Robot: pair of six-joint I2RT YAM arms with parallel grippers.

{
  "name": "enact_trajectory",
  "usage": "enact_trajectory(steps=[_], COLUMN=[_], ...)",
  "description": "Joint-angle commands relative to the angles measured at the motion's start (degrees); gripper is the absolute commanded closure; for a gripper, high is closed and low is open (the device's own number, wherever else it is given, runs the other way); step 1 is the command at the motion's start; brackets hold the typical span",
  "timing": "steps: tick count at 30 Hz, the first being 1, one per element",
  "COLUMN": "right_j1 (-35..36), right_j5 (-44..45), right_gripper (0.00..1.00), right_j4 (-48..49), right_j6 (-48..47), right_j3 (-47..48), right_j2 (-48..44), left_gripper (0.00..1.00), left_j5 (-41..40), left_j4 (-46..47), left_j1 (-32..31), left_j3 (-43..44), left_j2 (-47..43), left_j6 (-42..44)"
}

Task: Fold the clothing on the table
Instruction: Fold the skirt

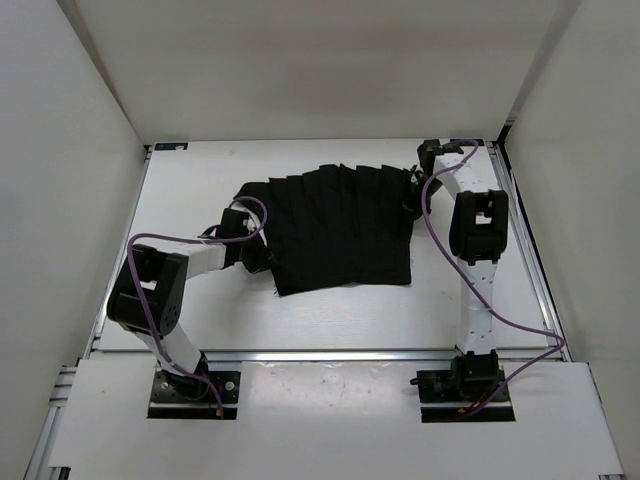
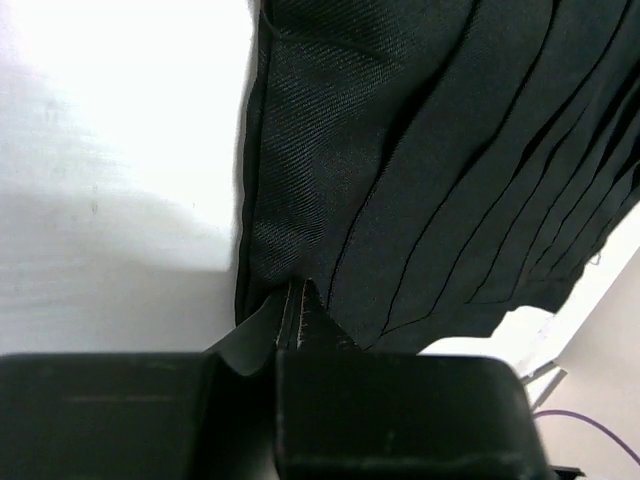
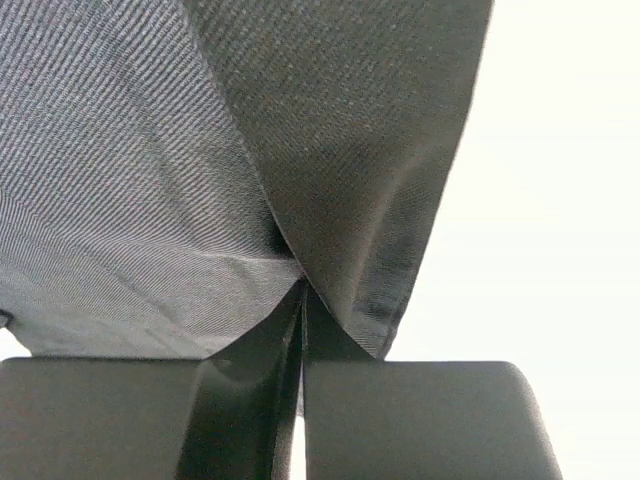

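Note:
The clothing, a black pleated garment, lies spread on the white table, its pleats fanning toward the far side. My left gripper sits at the garment's near-left edge. In the left wrist view this gripper is shut on a pinch of the clothing, with stitched hem showing between the jaws. My right gripper is at the far-right corner. The right wrist view shows that gripper shut on a fold of the clothing, which drapes up from the closed jaws.
White walls enclose the table on three sides. A metal rail runs along the right edge and another along the near edge. Purple cables loop beside both arms.

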Motion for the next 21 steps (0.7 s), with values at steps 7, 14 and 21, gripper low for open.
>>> enact_trajectory(steps=[7,14,21], right_j1=[1.11,-4.25,-6.11], right_j5=[1.9,-3.73,-8.04], right_gripper=[0.69,0.54,0.33], right_j4=[9.06,11.44,18.11], right_j6=[-4.43,-5.66,-4.87], right_j3=[-15.44,-35.56,-51.32], right_j2=[-21.36,-33.78,-39.24], left_gripper=[0.54,0.47,0.44], left_j5=[6.69,1.34,-1.31], left_j4=[2.32,-7.26,-9.92], left_j1=[1.95,2.22,2.12], left_j3=[8.08,1.69,-8.86], left_j2=[-2.73,-13.98,-22.95], left_j6=[2.52,4.11,3.41])
